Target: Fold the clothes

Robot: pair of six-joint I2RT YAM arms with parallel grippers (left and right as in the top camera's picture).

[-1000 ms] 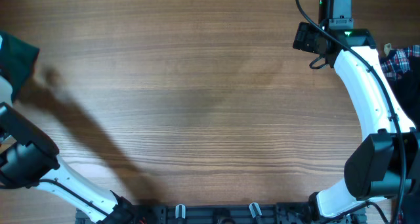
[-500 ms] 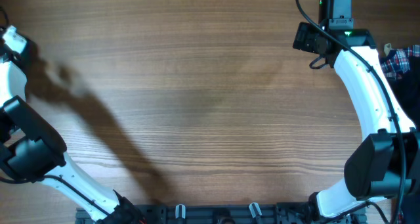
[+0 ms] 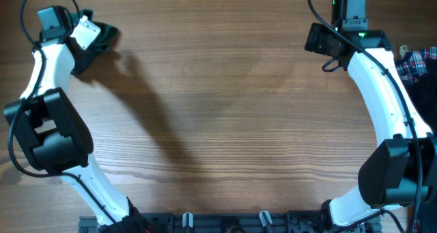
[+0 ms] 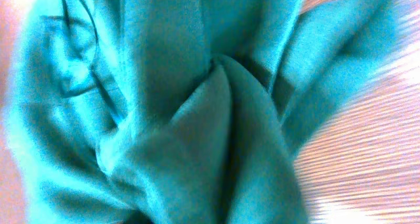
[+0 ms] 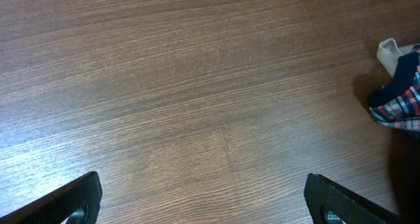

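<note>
A dark teal-green garment (image 3: 97, 43) hangs bunched around my left gripper (image 3: 85, 33) at the far left of the table. In the left wrist view the garment (image 4: 197, 106) fills nearly the whole frame in crumpled folds and hides the fingers. It moves with the gripper, but the jaws are opening. My right gripper (image 3: 319, 40) hovers at the far right, open wide and empty over bare wood (image 5: 210, 207). A red, white and blue plaid garment (image 3: 416, 61) lies at the right edge; it also shows in the right wrist view (image 5: 401, 96).
The wooden table (image 3: 218, 110) spreads between the two arms. The left arm's shadow (image 3: 147, 103) falls diagonally across the left half. A mounting rail (image 3: 225, 221) runs along the near edge.
My left arm has swung in from the left edge, carrying the green garment inward. The right arm has not moved.
</note>
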